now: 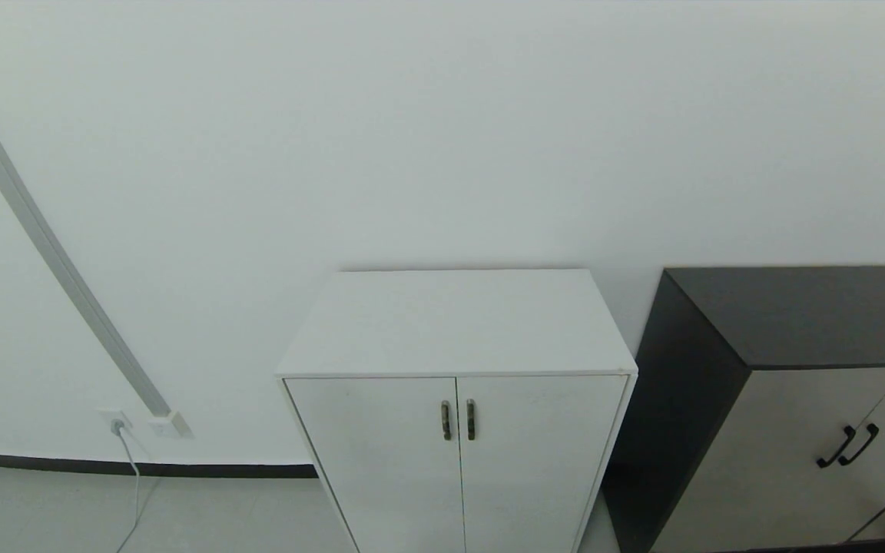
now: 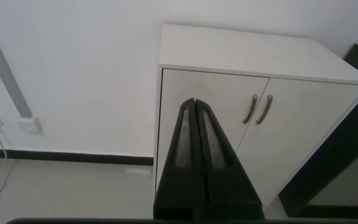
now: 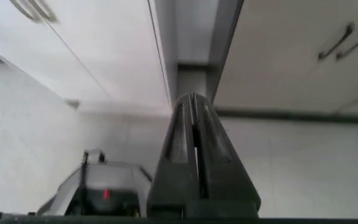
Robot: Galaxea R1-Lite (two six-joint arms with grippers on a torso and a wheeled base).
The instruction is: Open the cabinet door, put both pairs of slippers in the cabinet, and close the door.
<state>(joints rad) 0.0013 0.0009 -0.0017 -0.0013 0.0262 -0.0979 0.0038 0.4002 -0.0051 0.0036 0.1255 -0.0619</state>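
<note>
A white two-door cabinet [image 1: 458,346] stands against the wall, both doors closed, with two metal handles [image 1: 458,420] side by side at the centre seam. In the left wrist view my left gripper [image 2: 195,102] is shut and empty, held some way in front of the cabinet's left door [image 2: 210,124]; the handles [image 2: 258,109] are off to one side of it. My right gripper [image 3: 194,98] is shut with nothing in it, well above the floor near the gap between the white cabinet [image 3: 92,50] and the neighbouring one.
A black cabinet [image 1: 788,384] with pale doors and black handles [image 1: 848,445] stands close on the right of the white one. At the left, a wall socket [image 1: 116,421] with a plugged cable and a slanted wall conduit [image 1: 51,246]. Pale tiled floor [image 1: 143,514] lies in front.
</note>
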